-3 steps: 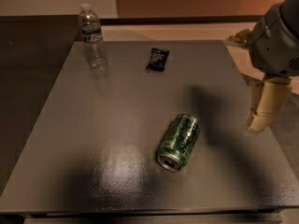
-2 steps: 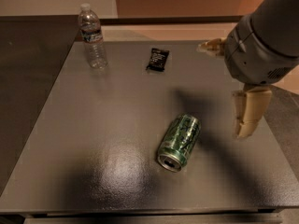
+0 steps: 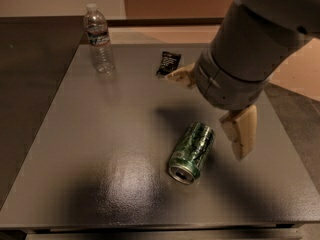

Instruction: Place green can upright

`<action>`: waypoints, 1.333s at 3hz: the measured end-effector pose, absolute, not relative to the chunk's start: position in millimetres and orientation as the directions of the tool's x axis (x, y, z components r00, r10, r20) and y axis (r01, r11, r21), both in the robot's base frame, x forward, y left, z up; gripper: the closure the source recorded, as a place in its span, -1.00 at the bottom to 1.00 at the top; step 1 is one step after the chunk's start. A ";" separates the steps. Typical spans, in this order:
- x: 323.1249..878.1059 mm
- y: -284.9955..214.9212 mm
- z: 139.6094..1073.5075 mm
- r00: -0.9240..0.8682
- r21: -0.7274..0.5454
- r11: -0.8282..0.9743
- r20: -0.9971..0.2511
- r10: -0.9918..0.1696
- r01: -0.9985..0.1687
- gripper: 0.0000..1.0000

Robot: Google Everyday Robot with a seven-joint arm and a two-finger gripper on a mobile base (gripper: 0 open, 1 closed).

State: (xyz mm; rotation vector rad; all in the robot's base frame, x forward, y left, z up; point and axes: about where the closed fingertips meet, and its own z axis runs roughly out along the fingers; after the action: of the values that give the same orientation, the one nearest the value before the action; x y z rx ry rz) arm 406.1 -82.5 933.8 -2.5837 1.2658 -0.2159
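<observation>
We see a dark grey bench with a dull sheen, with tan floor and a pale wall beyond its far edge.

In the single camera view, the green can lies on its side a little right of the bench's middle. Its silver rim and opening face the near edge, so it is not yet upright. The tool has swung in from the right edge over the last second and now hangs just behind and to the right of the can, apart from it. Its pale fingers are spread wide, one near the can's right flank and the other up by the far side, and they hold nothing. We read this as the approach closing in: the grasp is the step in hand, and the turning upright is all still to do.

A clear water bottle stands at the far left corner, and a small black packet lies near the far edge, partly behind the arm. Both are well apart from the can.

The can shows only green and black marbling. We can read no writing on it, nor on the bottle's label or the packet's pale print.
</observation>
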 end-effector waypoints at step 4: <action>365.1 -60.9 857.6 0.850 -0.047 -0.855 0.090 -0.519 -0.517 -1.00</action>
State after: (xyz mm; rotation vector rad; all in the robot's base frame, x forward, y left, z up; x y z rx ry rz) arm 365.1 -60.9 857.6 -3.0014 0.8399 -0.1549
